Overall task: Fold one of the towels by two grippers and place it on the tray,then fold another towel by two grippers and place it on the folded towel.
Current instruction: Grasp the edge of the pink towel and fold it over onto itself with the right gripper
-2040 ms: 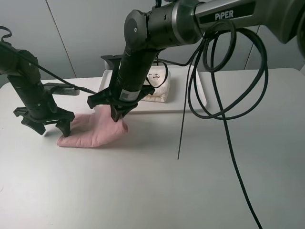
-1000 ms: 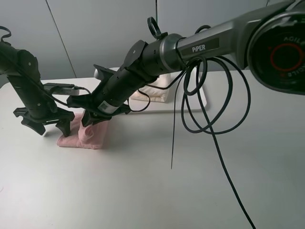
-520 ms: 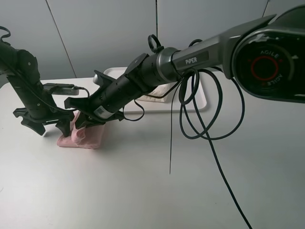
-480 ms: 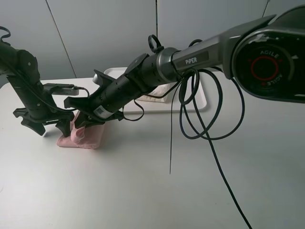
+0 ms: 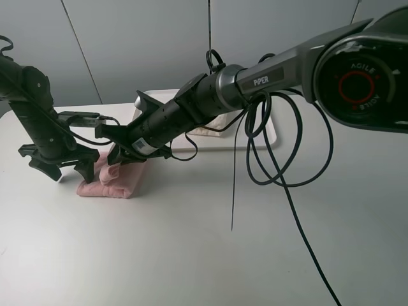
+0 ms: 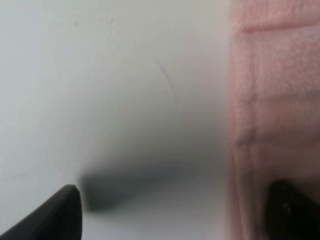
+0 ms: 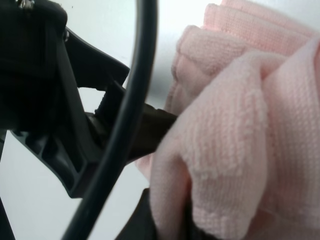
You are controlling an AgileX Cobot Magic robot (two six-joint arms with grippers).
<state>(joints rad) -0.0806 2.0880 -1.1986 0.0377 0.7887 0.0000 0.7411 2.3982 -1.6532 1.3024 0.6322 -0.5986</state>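
The pale pink towel (image 5: 121, 183) lies on the table's left side, with its right edge doubled over to the left. My right gripper (image 5: 117, 166) reaches across and is shut on that raised fold (image 7: 235, 150), holding it just above the cloth. My left gripper (image 5: 60, 168) stands open at the towel's left edge. In its wrist view one fingertip (image 6: 60, 215) is over bare table and the other (image 6: 295, 210) is over the pink cloth (image 6: 275, 100). The cream-white towel (image 5: 213, 125) lies folded on the white tray (image 5: 268, 135), mostly hidden by the right arm.
Black cable loops (image 5: 280, 159) hang from the right arm over the tray's right end and the table's middle. In the right wrist view the left gripper's black body (image 7: 50, 100) is close beside the held fold. A grey wall stands behind the table.
My right gripper carried the pink towel's right edge leftward over the cloth toward the left gripper and came down slightly. The left gripper has stayed still and open.
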